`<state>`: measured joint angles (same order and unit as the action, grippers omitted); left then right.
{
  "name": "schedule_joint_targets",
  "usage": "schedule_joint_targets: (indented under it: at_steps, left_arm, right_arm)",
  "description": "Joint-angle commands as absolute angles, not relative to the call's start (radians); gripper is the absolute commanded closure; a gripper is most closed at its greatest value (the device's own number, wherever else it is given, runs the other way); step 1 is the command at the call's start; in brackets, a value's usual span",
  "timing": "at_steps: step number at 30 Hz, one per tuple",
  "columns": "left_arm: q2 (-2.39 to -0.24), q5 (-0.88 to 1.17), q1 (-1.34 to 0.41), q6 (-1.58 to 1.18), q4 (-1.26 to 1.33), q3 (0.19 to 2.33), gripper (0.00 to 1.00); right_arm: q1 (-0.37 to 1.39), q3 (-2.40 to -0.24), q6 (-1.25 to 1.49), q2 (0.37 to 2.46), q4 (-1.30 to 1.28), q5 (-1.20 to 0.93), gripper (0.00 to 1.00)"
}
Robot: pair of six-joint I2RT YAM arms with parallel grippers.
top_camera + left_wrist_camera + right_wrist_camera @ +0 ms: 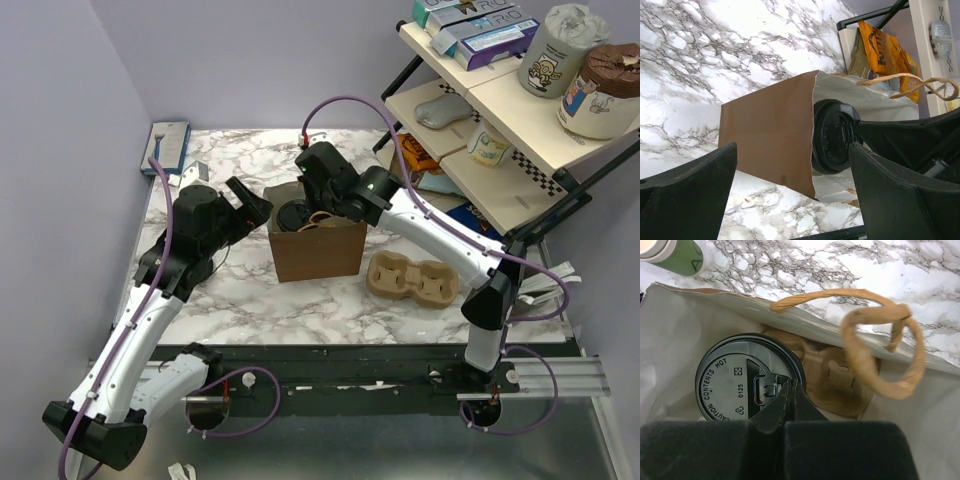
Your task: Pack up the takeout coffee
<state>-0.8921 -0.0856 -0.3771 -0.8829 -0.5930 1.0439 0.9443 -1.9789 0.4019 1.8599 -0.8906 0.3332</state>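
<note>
Top external view: white marble worktop (235,295) with grey veining, closed in by lavender walls (90,80) at the far and left edges; brown paper bag (318,252) upright near the middle of the worktop, mouth open. The takeout coffee (295,216) sits in that mouth, only its black lid showing. The right gripper (308,203) reaches down onto the lid; the left gripper (250,200) sits just left of the bag, fingers spread. A brown pulp cup tray (412,280) lies right of the bag, towards the near edge; a blue-and-white box (168,146) is in the far-left corner; a checker-edged shelf unit (520,115) with boxes and tubs stands past the right edge.

Left wrist view: left gripper (792,150) with fingers wide apart, nothing between them; bag (765,135) ahead on the marble; coffee lid (832,137) just inside the mouth, dark body of the right gripper beside it; orange packet (880,50) on the shelf beyond.

Right wrist view: right gripper (790,390) with fingers drawn to a thin slit, pinched at the rim of the lid (740,380); a second pulp tray (837,380) deeper in the bag; twisted paper handles (885,347); a lidless green cup (682,257) on the marble outside.
</note>
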Motion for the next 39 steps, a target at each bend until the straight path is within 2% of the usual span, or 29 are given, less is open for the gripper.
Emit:
schedule_joint_targets:
  at_steps: [1,7,23,39]
  left_arm:
    - [-0.899,-0.055,-0.380,-0.873,-0.554,1.022,0.01]
    - [-0.893,-0.045,-0.379,-0.873,-0.552,1.009,0.01]
    - [-0.888,-0.028,-0.379,-0.865,-0.532,0.973,0.01]
    - [-0.942,0.133,-0.380,-0.858,-0.439,0.936,0.01]
  right_arm:
    - [0.966,-1.983,0.423,1.881,-0.888,0.394,0.99]
    - [0.977,-2.033,0.456,1.933,-0.940,0.437,0.99]
    - [0.994,-1.976,0.489,1.936,-0.914,0.437,0.99]
    - [1.011,-1.959,0.456,1.980,-0.893,0.469,0.99]
